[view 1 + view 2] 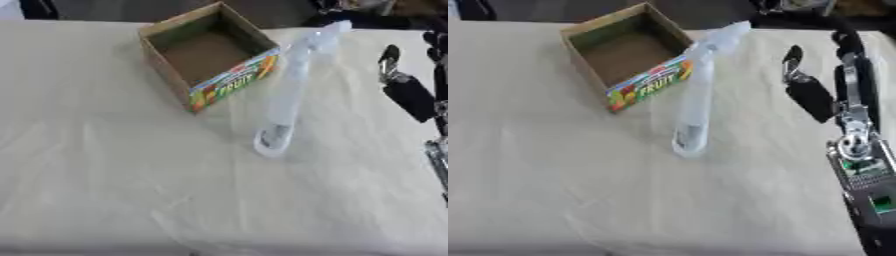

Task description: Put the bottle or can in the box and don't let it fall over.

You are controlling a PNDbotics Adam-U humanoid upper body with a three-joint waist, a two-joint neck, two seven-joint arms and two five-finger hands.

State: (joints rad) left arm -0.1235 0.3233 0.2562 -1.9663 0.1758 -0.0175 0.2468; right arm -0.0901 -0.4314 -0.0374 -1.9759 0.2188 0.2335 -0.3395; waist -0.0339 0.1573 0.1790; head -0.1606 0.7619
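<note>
One robot hand is in view, the right hand (pixel 802 82), black with silver joints, coming in from the right side and hovering above the table with nothing in it; one finger points up and away, but whether its fingers are spread or curled cannot be told from either view. The left hand is not visible at all. Just to the left of the right hand, apart from it and not touched by it, stands a tall, slim, clear plastic bottle (pixel 287 90), upright on its base on the table, its cap end toward the far side. Further left again, just beside the bottle's upper part, sits an open-topped brown cardboard box (pixel 206 52) with a brightly printed fruit label on its near wall; its inside looks empty. Everything rests on a table covered in a wrinkled cream cloth (pixel 131 190). Judging from this, the task has barely begun: the bottle is not yet held and not yet in the box. What remains is to close the hand around the bottle, lift it, carry it left over the box opening, and set it down upright so it does not topple.
</note>
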